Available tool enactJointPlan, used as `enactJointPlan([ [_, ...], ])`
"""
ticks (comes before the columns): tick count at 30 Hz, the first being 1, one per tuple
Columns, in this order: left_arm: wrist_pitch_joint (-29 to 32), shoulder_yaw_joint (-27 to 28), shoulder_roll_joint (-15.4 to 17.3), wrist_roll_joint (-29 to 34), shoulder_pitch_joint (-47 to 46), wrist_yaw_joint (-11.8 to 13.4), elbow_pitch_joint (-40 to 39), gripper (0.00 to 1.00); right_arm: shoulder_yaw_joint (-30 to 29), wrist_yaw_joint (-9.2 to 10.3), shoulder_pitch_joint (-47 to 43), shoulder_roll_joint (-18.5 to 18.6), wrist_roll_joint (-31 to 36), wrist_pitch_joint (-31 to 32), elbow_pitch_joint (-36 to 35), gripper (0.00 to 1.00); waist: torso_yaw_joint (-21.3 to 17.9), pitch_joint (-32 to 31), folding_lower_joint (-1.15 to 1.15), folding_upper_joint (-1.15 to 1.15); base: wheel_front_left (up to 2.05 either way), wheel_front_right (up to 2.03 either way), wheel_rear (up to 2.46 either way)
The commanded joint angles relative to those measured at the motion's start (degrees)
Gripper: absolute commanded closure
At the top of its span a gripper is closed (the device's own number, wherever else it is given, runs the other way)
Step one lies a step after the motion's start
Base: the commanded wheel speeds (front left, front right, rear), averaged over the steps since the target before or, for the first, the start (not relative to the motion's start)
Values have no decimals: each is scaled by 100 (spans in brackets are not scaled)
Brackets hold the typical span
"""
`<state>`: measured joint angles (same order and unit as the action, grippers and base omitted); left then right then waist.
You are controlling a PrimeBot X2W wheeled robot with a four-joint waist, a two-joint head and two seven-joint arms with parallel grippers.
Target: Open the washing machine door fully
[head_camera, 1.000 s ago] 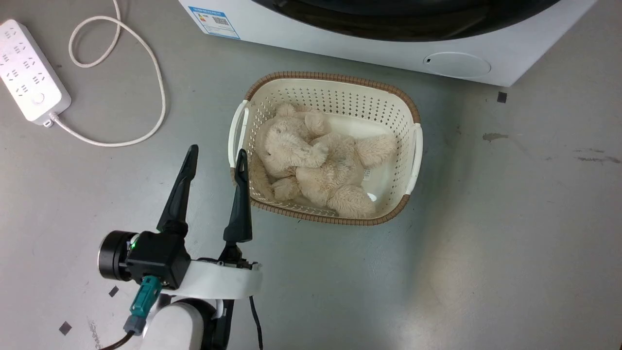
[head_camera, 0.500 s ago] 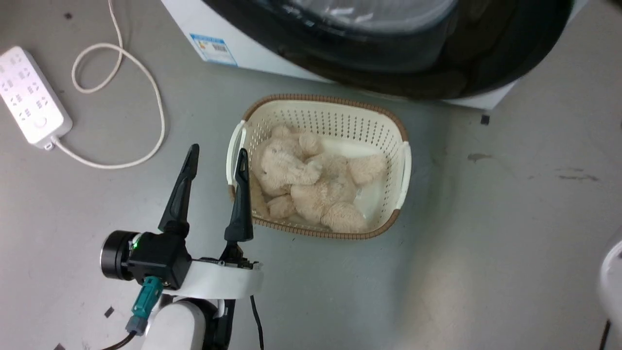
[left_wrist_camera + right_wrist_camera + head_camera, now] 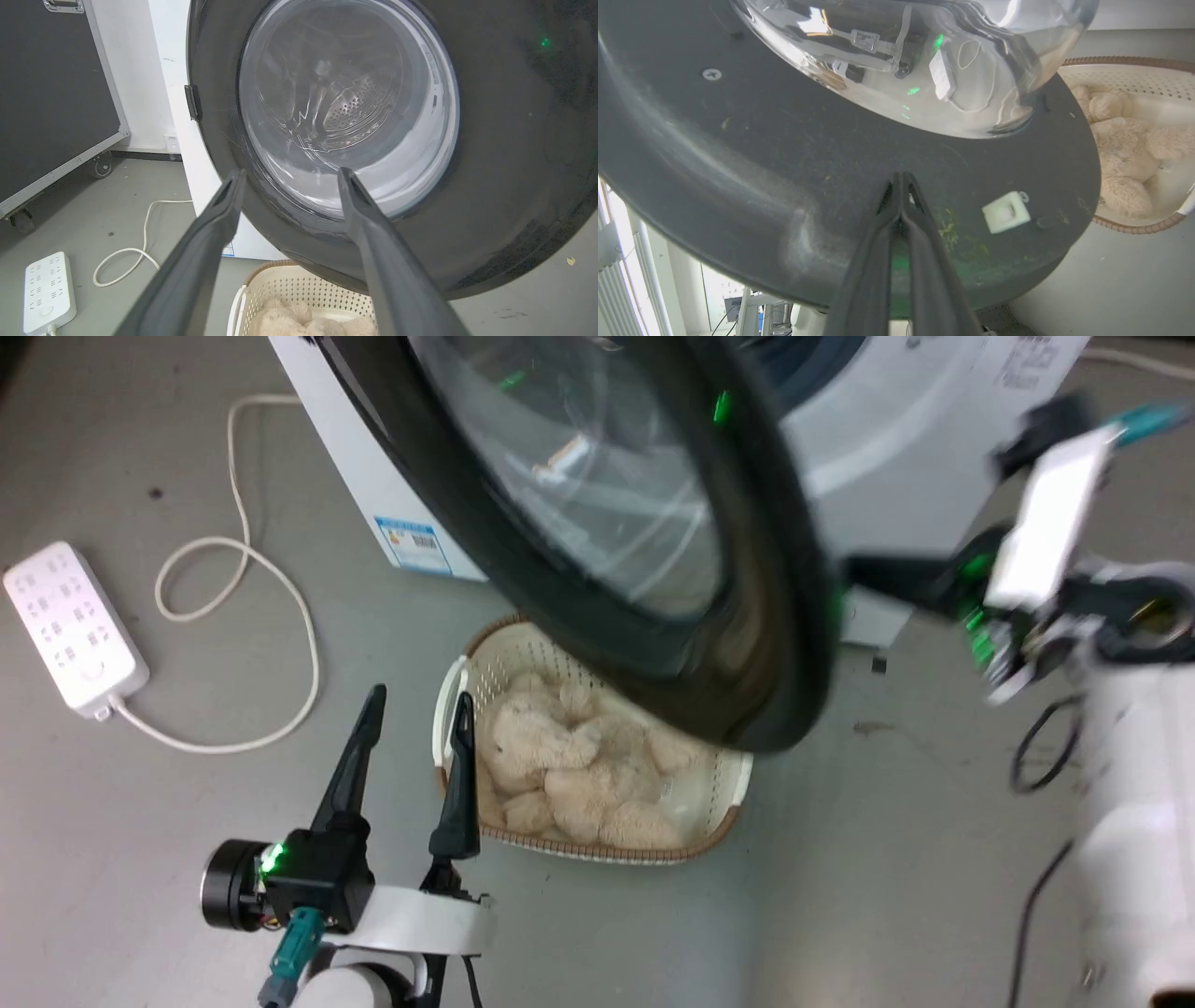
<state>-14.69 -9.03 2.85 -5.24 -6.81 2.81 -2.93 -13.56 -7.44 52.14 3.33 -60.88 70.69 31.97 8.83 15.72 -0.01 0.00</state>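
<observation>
Black fingers of our right gripper (image 3: 901,175) lie pressed together, clenched on nothing, with their tips against the dull inner face of the washing machine door (image 3: 784,154). Just right of the tips sits a small white square catch (image 3: 1006,212), and above them bulges the clear glass bowl (image 3: 924,70). Further right, past the door's edge, our right wrist view takes in the basket (image 3: 1125,61) and the plush toy (image 3: 1120,140) lying in it. Our head view gives this gripper as a blur beside the door's rim, too smeared for us to read its fingers.

Our left gripper (image 3: 419,695) is released, its fingers spread wide and holding nothing. The basket lies just to its right, and the power strip (image 3: 70,630) with its looped cable (image 3: 280,588) is well off to its left. Ahead of the fingers, our left wrist view adds the door's glossy outer face and, through the glass, the perforated drum (image 3: 350,107). From the head we see the door standing out from the white machine body (image 3: 896,457) and overhanging the basket.
</observation>
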Motion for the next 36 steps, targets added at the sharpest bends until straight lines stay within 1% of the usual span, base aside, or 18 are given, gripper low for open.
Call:
enactJointPlan([
  [1,-30,-2,3,11,88,-34,27,0,305,-5,-290,-44,-216,-97,-90,100,3,-175,1,0,0,0,0],
  [6,-30,-169,3,-27,200,-51,61,0,1407,-5,-1107,-45,-942,-436,-558,100,151,-371,1,0,0,0,0],
  [11,-30,-309,3,-42,287,-61,76,0,2177,-5,-1608,-45,-1356,-873,-919,100,289,-438,1,0,0,0,0],
  [14,-30,-332,3,-42,321,-84,111,0,2414,-5,-1766,-45,-1397,-1066,-978,100,369,-474,1,0,0,0,0],
  [17,-30,-311,3,-56,336,-90,114,0,2478,-5,-1853,-45,-1540,-1241,-991,100,407,-501,1,0,0,0,0],
  [20,-30,-262,3,-54,357,-86,130,0,2507,-5,-1889,-45,-1360,-1509,-997,100,376,-528,1,0,0,0,0],
  [21,-30,-246,3,-54,369,-81,138,0,2466,-5,-1909,-45,-1248,-1627,-1013,35,356,-551,1,0,0,0,0],
  [22,-30,-231,3,-54,382,-80,144,0,2392,-5,-1933,-45,-1151,-1740,-1025,0,333,-584,1,0,0,0,0],
  [24,-30,-191,3,-61,399,-87,156,0,2211,-5,-1965,-23,-907,-2001,-1170,0,274,-656,1,0,0,0,0],
  [26,-30,-132,3,-71,410,-91,163,0,2058,-5,-2008,122,-484,-2429,-1485,0,189,-734,1,0,0,0,0],
  [28,-30,-80,3,-100,417,-121,158,0,2008,-5,-2088,365,68,-3003,-1892,0,94,-816,1,0,0,0,0],
  [31,-30,53,3,-247,457,-175,128,0,2079,-5,-2355,753,865,-3996,-2459,0,-84,-998,1,0,0,0,0],
  [33,-30,162,3,-357,491,-220,115,0,2214,-5,-2567,1098,1463,-4675,-2795,0,-195,-1094,1,0,0,0,0],
  [36,-30,285,3,-444,564,-312,186,0,2377,-5,-2939,1573,2362,-5621,-3114,0,-366,-1242,1,0,0,0,0],
])
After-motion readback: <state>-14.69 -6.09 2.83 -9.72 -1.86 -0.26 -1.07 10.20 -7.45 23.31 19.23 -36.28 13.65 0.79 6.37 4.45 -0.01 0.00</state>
